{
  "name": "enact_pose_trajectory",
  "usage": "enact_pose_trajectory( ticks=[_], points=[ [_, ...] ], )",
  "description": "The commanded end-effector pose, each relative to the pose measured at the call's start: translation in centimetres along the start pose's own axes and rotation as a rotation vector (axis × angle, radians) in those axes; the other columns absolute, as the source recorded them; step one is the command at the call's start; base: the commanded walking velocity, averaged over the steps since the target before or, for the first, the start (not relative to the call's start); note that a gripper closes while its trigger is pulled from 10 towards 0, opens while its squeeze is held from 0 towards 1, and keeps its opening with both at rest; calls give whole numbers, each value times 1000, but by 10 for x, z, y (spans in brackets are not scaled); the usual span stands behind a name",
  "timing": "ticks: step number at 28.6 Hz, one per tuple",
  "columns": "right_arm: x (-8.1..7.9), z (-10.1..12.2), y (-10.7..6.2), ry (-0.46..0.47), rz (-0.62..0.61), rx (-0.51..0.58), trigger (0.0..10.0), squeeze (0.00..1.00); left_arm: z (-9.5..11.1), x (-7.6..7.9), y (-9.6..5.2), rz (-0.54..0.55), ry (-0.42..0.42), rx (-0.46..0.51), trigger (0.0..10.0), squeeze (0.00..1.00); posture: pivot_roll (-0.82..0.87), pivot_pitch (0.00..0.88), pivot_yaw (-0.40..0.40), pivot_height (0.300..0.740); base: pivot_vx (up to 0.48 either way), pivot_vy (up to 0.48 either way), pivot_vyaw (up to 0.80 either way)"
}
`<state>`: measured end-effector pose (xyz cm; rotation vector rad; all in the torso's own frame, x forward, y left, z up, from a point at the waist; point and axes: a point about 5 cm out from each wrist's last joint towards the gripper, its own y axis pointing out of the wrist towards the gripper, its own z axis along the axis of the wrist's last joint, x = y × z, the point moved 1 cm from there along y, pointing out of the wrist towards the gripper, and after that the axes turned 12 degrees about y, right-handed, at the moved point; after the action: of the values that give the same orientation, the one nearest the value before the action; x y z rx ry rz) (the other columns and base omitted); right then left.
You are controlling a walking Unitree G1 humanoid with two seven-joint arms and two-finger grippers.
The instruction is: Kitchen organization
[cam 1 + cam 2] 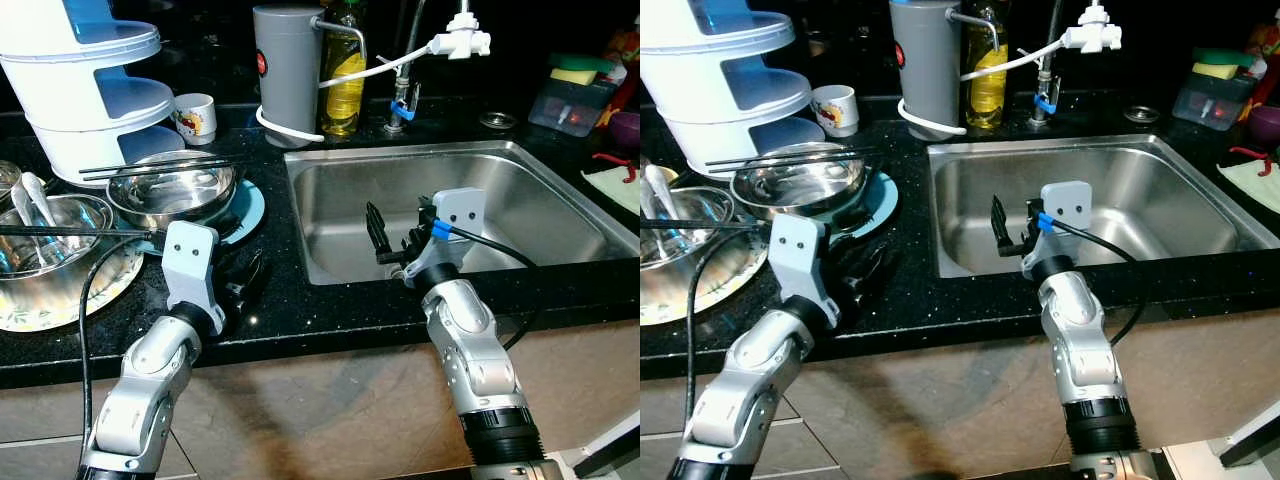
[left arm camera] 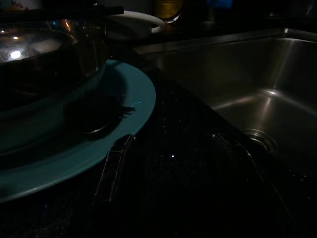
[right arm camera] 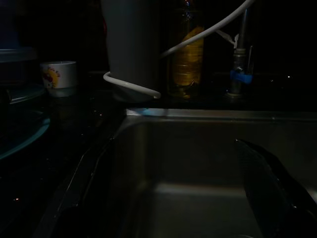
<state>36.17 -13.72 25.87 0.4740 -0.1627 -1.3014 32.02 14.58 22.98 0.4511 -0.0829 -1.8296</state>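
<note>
- Countertop [image 1: 330, 300] of black speckled stone ran across the scene, with the robot standing at its front edge.
- Sink [image 1: 530, 215], a steel basin, sat sunk into the countertop on the robot's right side.
- White tiered container [image 1: 85, 90] with blue shelves stood at the back left of the countertop.
- Grey canister [image 1: 288, 70] stood behind the sink's back left corner, with a white cord [image 1: 285, 128] looped around its base.
- Patterned plate [image 1: 60, 295] lay at the far left, carrying a metal bowl [image 1: 55, 235] with a spoon [image 1: 35, 200] in it.
- Teal plate [image 1: 245, 210] lay just left of the sink, and a steel bowl [image 1: 175, 190] rested on it.
- Yellow bottle [image 1: 343, 85] stood just beside the canister, near the tap [image 1: 400, 100].
- Left gripper [image 1: 240, 282] lay low over the countertop at the teal plate's near edge; its fingers looked slightly parted and held nothing.
- Right gripper [image 1: 392, 235] hung over the sink's front part, its fingers spread wide and holding nothing.
- Sponge tray [image 1: 572, 100] sat at the back right, well apart from both arms.
- Chopsticks [image 1: 150, 165] lay across the rim of the steel bowl.
- Small cup [image 1: 195, 117] stood between the tiered container and the canister.
</note>
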Motion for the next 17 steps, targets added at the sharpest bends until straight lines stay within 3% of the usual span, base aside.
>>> enact_pose_trajectory(
  ticks=[1,4,17],
  points=[
    [0,-2,0,10,0,-7,10000,0,-7,1,-3,0,-19,-28,10000,0,3,168,0,740,0,480,0],
    [0,-2,0,11,0,-6,10000,0,-5,0,-3,0,21,-23,10000,0,3,168,0,740,0,160,0],
    [0,0,1,11,0,2,10000,0,-2,6,-3,-33,7,-3,10000,0,2,167,0,740,0,0,0]
  ],
)
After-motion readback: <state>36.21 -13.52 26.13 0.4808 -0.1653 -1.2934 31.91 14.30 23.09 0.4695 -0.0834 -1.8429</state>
